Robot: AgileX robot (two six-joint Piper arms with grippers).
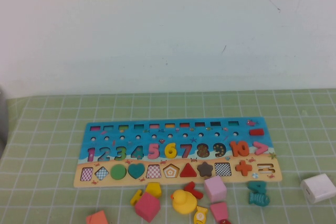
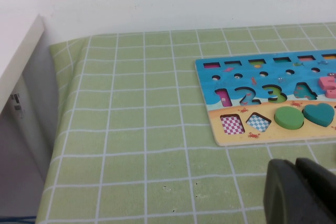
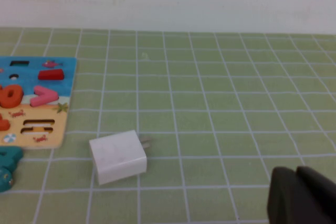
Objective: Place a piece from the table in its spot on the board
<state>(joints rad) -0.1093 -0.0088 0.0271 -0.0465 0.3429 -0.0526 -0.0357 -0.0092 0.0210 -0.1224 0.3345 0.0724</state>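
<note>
The flat yellow wooden numeral "6" piece (image 1: 170, 150) sits in the long blue-and-tan wooden puzzle board (image 1: 105, 129), centre frame, on the green gridded table (image 1: 47, 124). The left gripper (image 2: 296, 190) and right gripper (image 3: 299, 195) are both closed and cut off at the wrist views' lower right.

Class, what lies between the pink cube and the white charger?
A teal piece, in the high view; left gripper and right gripper hang high, outside it.

Board (image 2: 273, 106) on green table (image 2: 136, 145)
</note>
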